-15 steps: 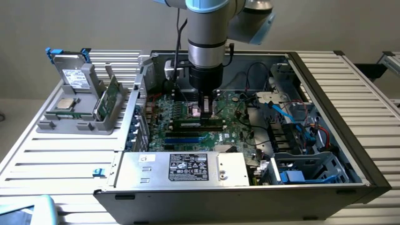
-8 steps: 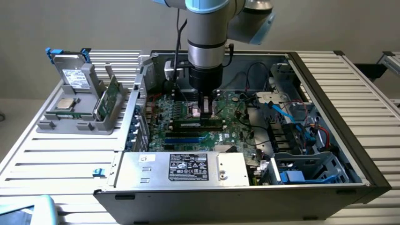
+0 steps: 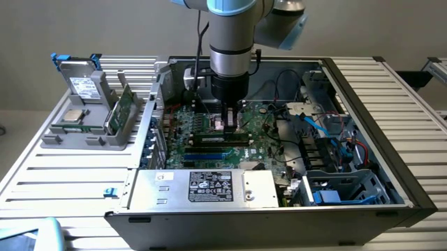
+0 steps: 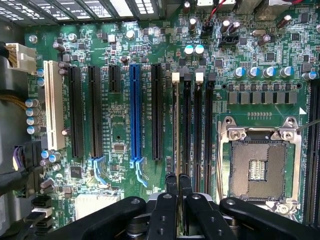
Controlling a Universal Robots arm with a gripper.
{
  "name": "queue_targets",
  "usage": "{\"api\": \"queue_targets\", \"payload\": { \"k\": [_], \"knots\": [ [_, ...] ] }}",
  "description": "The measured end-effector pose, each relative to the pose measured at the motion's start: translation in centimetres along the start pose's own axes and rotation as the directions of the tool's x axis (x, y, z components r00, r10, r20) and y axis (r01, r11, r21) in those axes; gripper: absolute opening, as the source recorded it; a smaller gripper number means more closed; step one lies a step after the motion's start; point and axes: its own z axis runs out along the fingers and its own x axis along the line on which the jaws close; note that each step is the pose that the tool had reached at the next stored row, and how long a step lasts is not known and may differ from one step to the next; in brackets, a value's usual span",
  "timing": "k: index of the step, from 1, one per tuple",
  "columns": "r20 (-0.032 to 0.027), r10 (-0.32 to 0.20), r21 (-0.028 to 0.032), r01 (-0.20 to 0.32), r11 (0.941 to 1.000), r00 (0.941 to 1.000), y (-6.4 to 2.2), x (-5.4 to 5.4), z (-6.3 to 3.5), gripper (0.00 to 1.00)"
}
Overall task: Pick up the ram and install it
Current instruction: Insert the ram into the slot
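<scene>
The ram (image 4: 175,125) is a thin dark-green stick seen edge-on, standing in the memory slot beside the white latch (image 4: 175,77) on the motherboard (image 4: 120,135). My gripper (image 4: 178,186) reaches down over that slot, its two black fingers pressed close together with the stick's edge running in between them. In the exterior view the gripper (image 3: 227,129) hangs straight down inside the open computer case (image 3: 363,104), with its tips at the ram (image 3: 220,139) in the row of memory slots.
An open processor socket (image 4: 260,170) lies beside the memory slots, and blue (image 4: 135,115) and white (image 4: 52,105) expansion slots lie on the other side. The power supply (image 3: 209,187) fills the left half of the case front. A grey holder (image 3: 84,133) at the exterior view's left carries a green card (image 3: 124,112) and a silver chip (image 3: 72,116).
</scene>
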Motion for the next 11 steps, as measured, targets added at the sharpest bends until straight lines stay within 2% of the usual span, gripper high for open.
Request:
{"api": "queue_targets", "payload": {
  "k": [11],
  "knots": [
    [0.0, 0.0, 0.0001, 0.0, 1.0, 1.0, 0.0, -0.02, 0.23, 0.13]
  ]
}}
